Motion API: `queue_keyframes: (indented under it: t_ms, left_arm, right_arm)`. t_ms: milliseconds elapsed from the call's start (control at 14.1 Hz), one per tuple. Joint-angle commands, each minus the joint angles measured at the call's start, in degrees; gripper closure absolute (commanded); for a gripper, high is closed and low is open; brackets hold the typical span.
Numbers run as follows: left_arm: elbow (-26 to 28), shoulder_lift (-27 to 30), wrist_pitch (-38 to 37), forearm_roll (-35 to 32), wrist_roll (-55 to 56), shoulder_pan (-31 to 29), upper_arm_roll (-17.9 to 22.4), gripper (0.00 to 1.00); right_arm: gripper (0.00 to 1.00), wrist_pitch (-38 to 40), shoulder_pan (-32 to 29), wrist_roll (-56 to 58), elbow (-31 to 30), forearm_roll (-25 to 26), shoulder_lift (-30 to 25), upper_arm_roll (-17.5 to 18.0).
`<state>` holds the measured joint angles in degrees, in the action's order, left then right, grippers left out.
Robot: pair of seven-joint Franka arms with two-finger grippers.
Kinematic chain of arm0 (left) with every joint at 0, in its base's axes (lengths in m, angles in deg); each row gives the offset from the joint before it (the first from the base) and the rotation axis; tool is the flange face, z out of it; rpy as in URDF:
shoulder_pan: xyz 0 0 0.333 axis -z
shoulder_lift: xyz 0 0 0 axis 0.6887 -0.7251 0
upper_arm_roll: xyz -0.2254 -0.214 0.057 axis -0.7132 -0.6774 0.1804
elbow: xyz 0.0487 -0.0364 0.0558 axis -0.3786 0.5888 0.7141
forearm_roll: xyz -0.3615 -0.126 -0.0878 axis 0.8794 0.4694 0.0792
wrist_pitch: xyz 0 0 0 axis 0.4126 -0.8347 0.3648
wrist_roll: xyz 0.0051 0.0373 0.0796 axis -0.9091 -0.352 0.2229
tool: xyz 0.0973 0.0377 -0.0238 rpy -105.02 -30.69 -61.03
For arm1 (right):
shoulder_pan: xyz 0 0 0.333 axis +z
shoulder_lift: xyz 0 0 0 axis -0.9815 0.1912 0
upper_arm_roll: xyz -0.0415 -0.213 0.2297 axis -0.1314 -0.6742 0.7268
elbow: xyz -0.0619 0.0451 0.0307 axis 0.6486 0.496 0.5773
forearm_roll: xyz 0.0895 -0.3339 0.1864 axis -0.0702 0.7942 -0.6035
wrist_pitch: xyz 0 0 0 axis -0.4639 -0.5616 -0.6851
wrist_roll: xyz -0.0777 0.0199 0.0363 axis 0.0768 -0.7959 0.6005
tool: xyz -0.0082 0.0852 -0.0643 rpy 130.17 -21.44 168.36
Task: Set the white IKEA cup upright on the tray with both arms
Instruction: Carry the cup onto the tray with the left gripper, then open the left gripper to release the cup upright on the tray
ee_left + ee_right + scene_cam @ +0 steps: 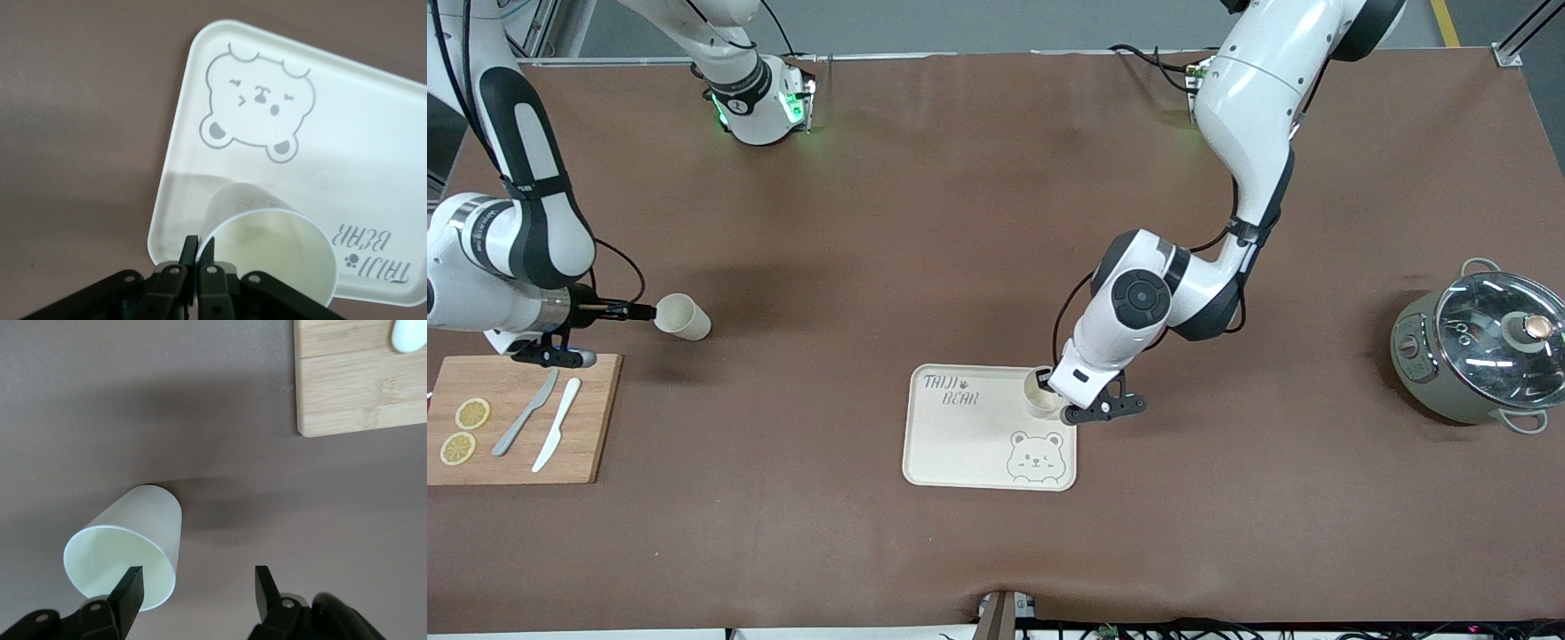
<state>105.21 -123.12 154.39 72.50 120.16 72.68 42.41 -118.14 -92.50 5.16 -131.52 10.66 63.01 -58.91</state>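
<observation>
We are pinching one light, stiff cup (267,250) by its thin rim in the left gripper (198,250) over the tray (960,453); the right gripper (197,587) is gaping beside a tipped cup (127,550)

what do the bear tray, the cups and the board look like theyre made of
Tray: likely matte cream plastic with a printed grey bear. Cup in left gripper, pinched at its rim, and the cup lying by the open right gripper: thin smooth off-white, probably plastic. Cutting board: wood or bamboo, grain visible.
</observation>
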Motion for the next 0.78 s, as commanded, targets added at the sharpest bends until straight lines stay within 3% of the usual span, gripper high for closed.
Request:
queue_keyframes:
  t_ms: [0, 142, 213, 284, 355, 711]
  left_arm:
    - [-2.13, -1.58, -1.28, -2.28, 2.61, 0.73, 0.89, 1.0]
    - [-2.13, -1.84, -1.28, -3.08, 2.7, 0.73, 0.89, 0.95]
    - [-2.13, -1.84, -1.28, -3.08, 2.7, 0.73, 0.98, 0.8]
    - [-2.13, -1.58, -1.28, -3.25, 2.7, 0.55, 0.98, 0.51]
    - [-2.22, -1.14, -1.28, -3.6, 2.7, 0.38, 0.98, 0.01]
    - [-2.22, 5.52, -5.82, -6.76, 1.82, -3.13, 0.98, 0.0]
  right_arm:
    - [0.33, -5.24, -0.53, 0.4, -5.78, -2.29, -2.58, 0.57]
    - [0.44, -9.11, -0.45, 0.4, -8.68, -3.52, -2.93, 0.66]
    - [0.57, -9.83, -0.36, 0.31, -9.13, -3.53, -2.93, 0.66]
    - [0.74, -9.84, -0.45, 0.31, -9.13, -3.88, -2.84, 0.66]
    - [1.0, -9.49, -0.53, 0.31, -9.05, -4.49, -2.75, 0.66]
    - [1.0, -6.17, -0.62, 0.05, -6.86, -7.22, -3.45, 0.66]
